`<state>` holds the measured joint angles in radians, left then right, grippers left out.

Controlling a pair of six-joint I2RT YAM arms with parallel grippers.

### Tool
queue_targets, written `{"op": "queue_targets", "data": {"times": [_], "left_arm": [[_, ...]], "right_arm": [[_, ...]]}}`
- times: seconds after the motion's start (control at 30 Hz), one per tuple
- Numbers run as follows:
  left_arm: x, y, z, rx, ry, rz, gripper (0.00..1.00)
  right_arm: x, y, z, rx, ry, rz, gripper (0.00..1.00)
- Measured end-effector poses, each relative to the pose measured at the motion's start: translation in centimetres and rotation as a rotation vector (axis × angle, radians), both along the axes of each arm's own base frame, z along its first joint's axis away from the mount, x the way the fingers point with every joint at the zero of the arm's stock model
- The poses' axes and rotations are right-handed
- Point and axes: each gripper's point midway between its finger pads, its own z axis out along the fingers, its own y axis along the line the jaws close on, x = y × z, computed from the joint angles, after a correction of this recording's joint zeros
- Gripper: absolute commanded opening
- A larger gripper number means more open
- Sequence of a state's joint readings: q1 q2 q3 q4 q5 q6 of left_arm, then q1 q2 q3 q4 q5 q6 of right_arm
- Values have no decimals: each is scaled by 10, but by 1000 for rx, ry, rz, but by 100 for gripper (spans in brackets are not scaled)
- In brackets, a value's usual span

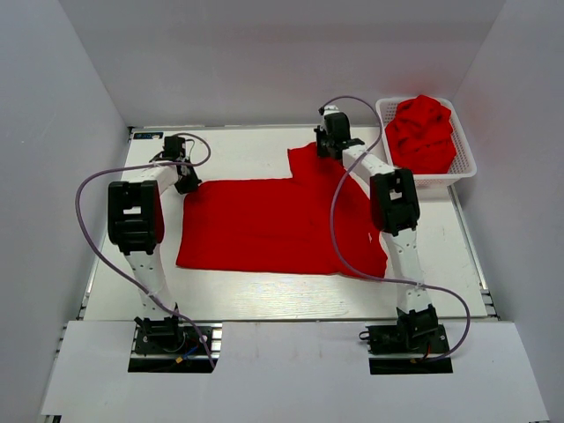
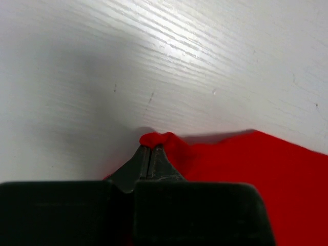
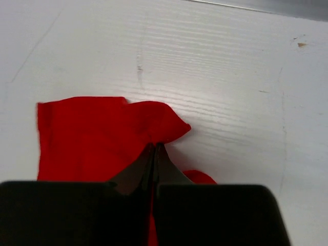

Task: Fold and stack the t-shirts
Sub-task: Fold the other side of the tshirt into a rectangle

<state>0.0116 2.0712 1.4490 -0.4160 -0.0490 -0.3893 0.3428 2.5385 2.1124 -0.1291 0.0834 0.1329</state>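
Left gripper (image 2: 150,148) and right gripper (image 3: 155,146) both pinched fully shut on the far edge of the t-shirt (image 1: 264,225) lying flat beside the basket (image 1: 465,150), right one nearest the basket, probably paired so the edge lifts evenly for folding.

From above, the right arm (image 1: 394,207) covered part of the right side of the spread t-shirt (image 1: 264,225). In the wrist views, the bodies of the left claw (image 2: 150,156) and right claw (image 3: 155,156) hid the cloth beneath them, and the cloth ran off the frame edges. The heaped t-shirts (image 1: 423,132) in the basket (image 1: 464,159) could not be counted.
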Motion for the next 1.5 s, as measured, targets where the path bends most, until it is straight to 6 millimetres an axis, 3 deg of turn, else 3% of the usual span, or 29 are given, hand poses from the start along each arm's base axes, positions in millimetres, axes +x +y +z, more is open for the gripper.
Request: {"op": "queue_targets", "data": {"times": [0.13, 0.33, 0.43, 0.5, 0.77, 0.9, 1.1, 1.5], "left_arm": [[-14, -5, 2, -21, 11, -23, 0], [-32, -10, 29, -41, -36, -37, 0], [-45, -11, 42, -46, -61, -35, 0], [-54, -12, 48, -51, -75, -32, 0], [-96, -18, 45, -80, -70, -15, 0], [-115, -17, 46, -81, -72, 17, 0], [-121, -11, 56, -76, -104, 72, 0], [-131, 6, 50, -25, -61, 144, 0]], "right_arm": [[-19, -1, 36, -7, -53, 59, 0], [-50, -7, 121, 21, -214, 108, 0], [-75, -13, 143, 24, -257, 138, 0], [-91, -17, 146, 25, -265, 148, 0], [-176, -52, 111, -16, -183, 136, 0], [-209, -70, 114, -8, -188, 90, 0], [-244, -80, 112, 33, -181, 63, 0], [-299, -95, 101, 57, -108, 47, 0]]}}
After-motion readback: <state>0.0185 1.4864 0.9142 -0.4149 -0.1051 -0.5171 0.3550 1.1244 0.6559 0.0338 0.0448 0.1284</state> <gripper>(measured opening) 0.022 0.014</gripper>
